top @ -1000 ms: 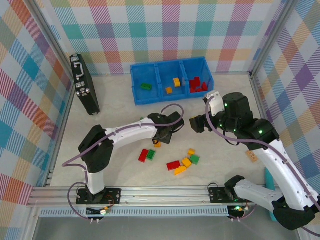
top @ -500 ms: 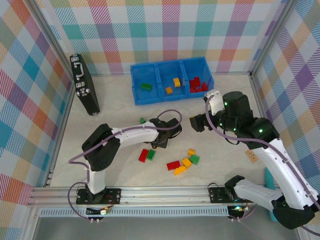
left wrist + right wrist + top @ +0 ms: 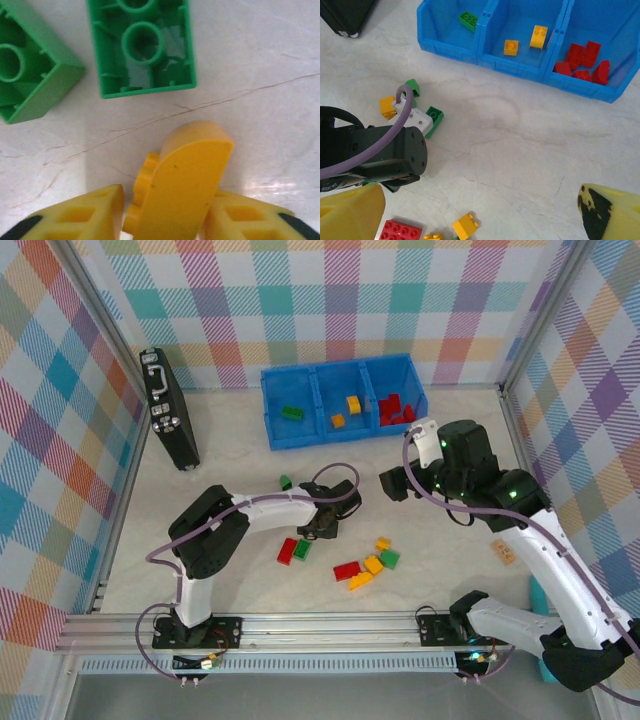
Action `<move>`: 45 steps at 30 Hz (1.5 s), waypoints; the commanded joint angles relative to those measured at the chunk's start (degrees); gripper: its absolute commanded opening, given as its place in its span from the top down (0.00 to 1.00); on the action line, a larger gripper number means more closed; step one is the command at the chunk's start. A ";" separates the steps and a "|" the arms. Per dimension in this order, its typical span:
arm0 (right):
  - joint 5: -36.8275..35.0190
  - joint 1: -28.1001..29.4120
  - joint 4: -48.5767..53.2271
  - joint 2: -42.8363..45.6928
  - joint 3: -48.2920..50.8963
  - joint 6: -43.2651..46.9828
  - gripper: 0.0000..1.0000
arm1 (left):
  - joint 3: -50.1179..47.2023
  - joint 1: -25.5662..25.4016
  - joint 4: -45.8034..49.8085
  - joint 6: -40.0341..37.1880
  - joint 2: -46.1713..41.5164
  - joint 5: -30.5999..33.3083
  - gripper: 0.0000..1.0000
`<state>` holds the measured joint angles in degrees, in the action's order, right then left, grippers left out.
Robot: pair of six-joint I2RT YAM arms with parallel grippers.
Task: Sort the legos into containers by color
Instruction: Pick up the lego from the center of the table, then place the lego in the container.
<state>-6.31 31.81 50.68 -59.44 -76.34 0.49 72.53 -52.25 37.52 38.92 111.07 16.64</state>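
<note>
1 yellow lego (image 3: 186, 175) sits seemingly pinched in the left gripper (image 3: 167, 212); the right gripper (image 3: 480, 212) gapes wide.

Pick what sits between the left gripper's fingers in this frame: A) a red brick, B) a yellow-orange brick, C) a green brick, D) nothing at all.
B: in the left wrist view a yellow-orange brick stands between the left gripper's yellow fingers, while two green bricks lie on the table beyond.
</note>
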 commanded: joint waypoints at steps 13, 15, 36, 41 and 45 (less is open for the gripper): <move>-2.51 -0.08 0.89 0.35 -2.66 1.00 0.01 | 11.47 6.34 -1.74 -10.12 1.25 -0.10 0.83; -3.51 -0.08 1.39 0.94 -2.82 1.43 0.01 | 15.78 7.98 -3.65 -11.92 1.64 -1.68 0.83; 6.10 -0.07 10.05 -0.03 -11.19 -5.42 0.01 | 61.10 16.66 -18.29 -17.51 33.65 -4.31 0.42; 6.92 -0.07 9.90 0.59 -11.78 -6.47 0.01 | 55.69 16.57 -15.64 -23.67 26.11 -4.79 0.38; 5.84 -0.08 8.71 0.78 -10.57 -4.97 0.01 | 41.41 15.65 -19.02 -33.81 12.22 -9.55 0.36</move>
<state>-1.06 31.81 59.44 -59.42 -86.83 -4.27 118.89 -35.86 19.59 13.82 135.28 10.72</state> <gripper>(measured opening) 0.988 0.641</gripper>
